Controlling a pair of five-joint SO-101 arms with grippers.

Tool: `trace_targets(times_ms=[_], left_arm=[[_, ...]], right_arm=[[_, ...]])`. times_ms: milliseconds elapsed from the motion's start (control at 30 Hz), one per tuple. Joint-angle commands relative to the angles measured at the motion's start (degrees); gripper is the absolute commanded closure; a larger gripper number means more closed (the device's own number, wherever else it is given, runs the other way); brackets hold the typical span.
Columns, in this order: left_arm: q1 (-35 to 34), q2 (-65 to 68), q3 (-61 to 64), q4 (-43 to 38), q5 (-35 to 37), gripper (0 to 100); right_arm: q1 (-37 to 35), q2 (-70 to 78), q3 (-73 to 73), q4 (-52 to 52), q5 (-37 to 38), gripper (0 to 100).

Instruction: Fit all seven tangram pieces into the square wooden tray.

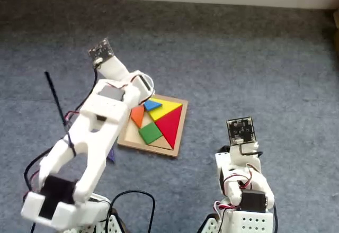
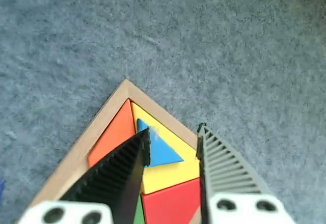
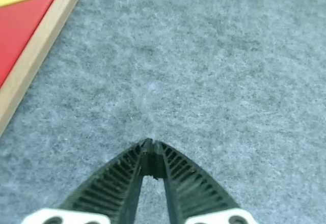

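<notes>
The square wooden tray (image 1: 178,132) lies on the grey carpet and holds an orange piece (image 1: 137,116), a blue triangle (image 1: 152,105), a yellow triangle (image 1: 166,109), a red triangle (image 1: 171,125) and a green square (image 1: 150,133). My left gripper (image 2: 173,134) hangs open just above the tray's far corner (image 2: 126,85). The blue triangle (image 2: 162,151) rests under its black finger (image 2: 127,170), partly over the yellow triangle (image 2: 170,173). My right gripper (image 3: 151,143) is shut and holds nothing, low over bare carpet beside the tray's edge (image 3: 35,56).
A bluish-purple piece (image 1: 111,157) pokes out from under the left arm (image 1: 92,137) on the carpet beside the tray. The right arm (image 1: 242,177) sits folded back near the front edge. Open carpet stretches to the right and behind the tray.
</notes>
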Motion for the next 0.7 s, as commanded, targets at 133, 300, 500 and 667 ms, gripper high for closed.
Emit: trace_targets(times_ms=[133,300,500,667], left_arm=[[0.66,12.09,-13.32,-1.05,0.53,100],[1.8,16.4,-14.81,-1.05,0.26,99],[3.21,18.07,-13.93,-0.26,0.18,99],[4.0,17.71,-12.18,5.8,0.18,99]], right_arm=[[0.75,-0.75,5.32,0.4,0.7,99.2],[0.75,-0.75,5.32,0.4,0.7,99.2],[0.75,-0.75,5.32,0.4,0.7,99.2],[0.75,-0.75,5.32,0.4,0.7,99.2]])
